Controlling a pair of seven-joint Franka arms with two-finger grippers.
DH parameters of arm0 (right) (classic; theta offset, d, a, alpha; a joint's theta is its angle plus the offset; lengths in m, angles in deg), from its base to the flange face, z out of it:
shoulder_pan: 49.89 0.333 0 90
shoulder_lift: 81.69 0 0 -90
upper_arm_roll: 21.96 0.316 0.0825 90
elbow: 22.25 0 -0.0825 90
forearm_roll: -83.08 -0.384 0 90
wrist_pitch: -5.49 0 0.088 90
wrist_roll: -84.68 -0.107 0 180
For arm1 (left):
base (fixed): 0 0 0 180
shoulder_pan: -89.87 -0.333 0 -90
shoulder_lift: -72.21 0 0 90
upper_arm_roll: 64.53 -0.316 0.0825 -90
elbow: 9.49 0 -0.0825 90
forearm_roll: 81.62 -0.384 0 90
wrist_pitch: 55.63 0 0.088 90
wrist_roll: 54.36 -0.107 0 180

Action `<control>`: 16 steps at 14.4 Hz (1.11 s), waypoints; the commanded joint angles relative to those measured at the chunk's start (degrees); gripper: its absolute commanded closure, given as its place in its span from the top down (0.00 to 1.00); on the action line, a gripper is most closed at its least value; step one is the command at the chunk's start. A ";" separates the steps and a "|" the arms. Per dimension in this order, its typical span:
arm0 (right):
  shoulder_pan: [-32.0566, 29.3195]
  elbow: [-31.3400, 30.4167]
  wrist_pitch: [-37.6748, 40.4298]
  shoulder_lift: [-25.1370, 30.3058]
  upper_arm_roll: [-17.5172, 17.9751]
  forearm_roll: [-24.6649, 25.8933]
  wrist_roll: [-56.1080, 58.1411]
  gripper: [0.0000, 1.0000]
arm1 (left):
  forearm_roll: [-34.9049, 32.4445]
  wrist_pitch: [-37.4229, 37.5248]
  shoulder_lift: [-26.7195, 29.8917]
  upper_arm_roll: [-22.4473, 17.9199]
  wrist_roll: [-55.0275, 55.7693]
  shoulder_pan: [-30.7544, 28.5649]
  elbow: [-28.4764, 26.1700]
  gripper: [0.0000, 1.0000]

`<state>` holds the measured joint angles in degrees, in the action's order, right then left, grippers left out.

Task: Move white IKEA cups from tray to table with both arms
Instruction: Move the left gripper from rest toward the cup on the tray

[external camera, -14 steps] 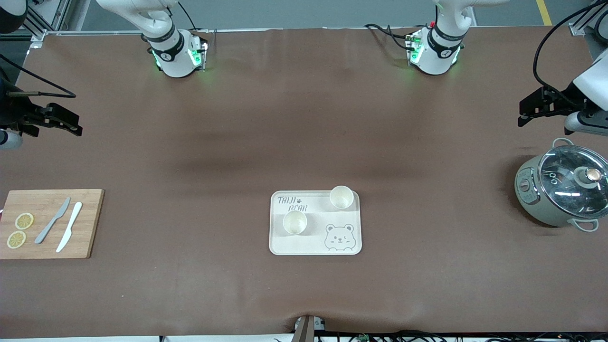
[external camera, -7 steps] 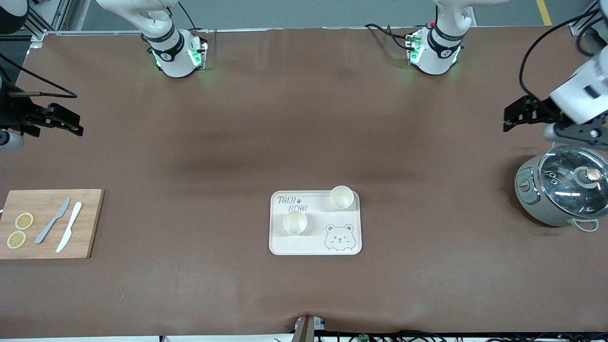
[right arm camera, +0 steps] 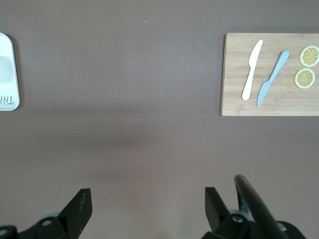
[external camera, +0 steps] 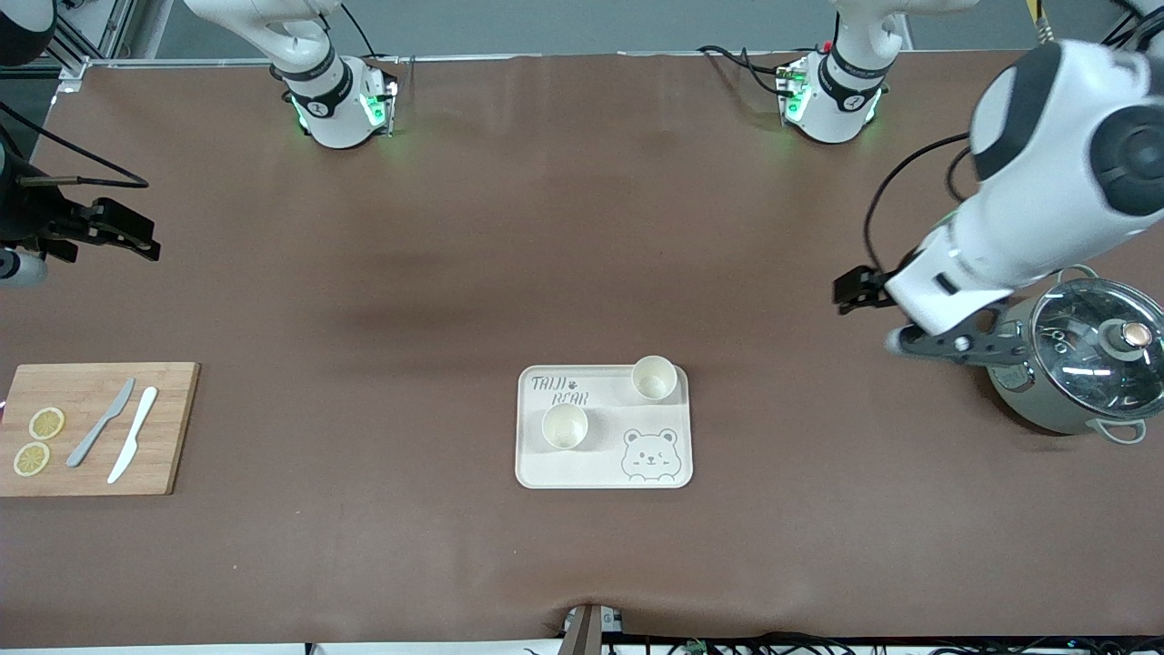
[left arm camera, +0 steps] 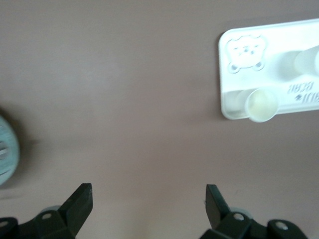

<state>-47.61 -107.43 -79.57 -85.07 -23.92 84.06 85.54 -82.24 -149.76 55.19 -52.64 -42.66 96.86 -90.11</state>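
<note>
Two white IKEA cups stand upright on the bear-printed tray (external camera: 596, 468). One cup (external camera: 654, 377) is at the tray's corner farther from the front camera, toward the left arm's end. The other cup (external camera: 564, 425) is nearer the front camera, under the tray's lettering. In the left wrist view the first cup (left arm camera: 261, 104) is plain and the second (left arm camera: 306, 59) is cut off by the picture's right edge. My left gripper (external camera: 857, 290) is open and empty over bare table between the pot and the tray (left arm camera: 279, 30); it also shows in the left wrist view (left arm camera: 148, 199). My right gripper (external camera: 127, 238) is open and empty, waiting over the table's right-arm end (right arm camera: 148, 201).
A grey-green lidded pot (external camera: 1078, 368) stands at the left arm's end, just under my left arm. A wooden cutting board (external camera: 164, 428) at the right arm's end holds two knives (external camera: 118, 432) and two lemon slices (external camera: 38, 441); the board also shows in the right wrist view (right arm camera: 234, 99).
My left arm has swung from the table's edge above the pot toward the tray, and its gripper is now lower and closer to the cups. The right arm and the cups have not moved.
</note>
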 commanded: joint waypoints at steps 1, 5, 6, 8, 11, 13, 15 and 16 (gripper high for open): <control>-0.43 -0.51 0.07 0.57 0.47 0.51 0.72 1.00 | -0.96 -2.98 -3.36 0.15 3.24 2.06 2.66 1.00; -0.43 -0.42 0.07 0.57 0.47 0.42 0.72 1.00 | -2.36 -7.99 -9.06 -0.47 8.58 6.10 3.54 1.00; -0.43 -0.42 0.07 0.57 0.47 0.51 0.72 1.00 | -3.15 -9.31 -10.56 -0.47 10.43 6.89 3.63 1.00; -0.43 -0.51 0.07 0.57 0.47 0.51 0.72 1.00 | -5.61 -12.12 -13.02 -0.47 14.30 8.91 3.89 1.00; -0.43 -0.51 0.07 0.57 0.47 0.51 0.72 1.00 | -7.64 -16.78 -16.62 -0.64 19.22 11.64 3.89 1.00; -0.43 -0.51 0.07 0.57 0.47 0.42 0.72 1.00 | -8.34 -19.16 -18.12 -0.64 20.73 12.61 3.81 1.00; -0.43 -0.51 0.07 0.57 0.47 0.42 0.72 1.00 | -8.35 -19.69 -19.44 -0.64 21.08 13.05 3.80 1.00; -0.43 -0.51 0.07 0.57 0.47 0.42 0.72 1.00 | -8.35 -20.48 -20.23 -0.64 21.69 13.57 3.80 1.00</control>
<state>-47.61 -107.45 -79.54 -85.07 -23.90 84.06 85.56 -89.25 -169.50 36.68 -52.81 -22.56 109.34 -88.08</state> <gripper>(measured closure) 0.000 0.000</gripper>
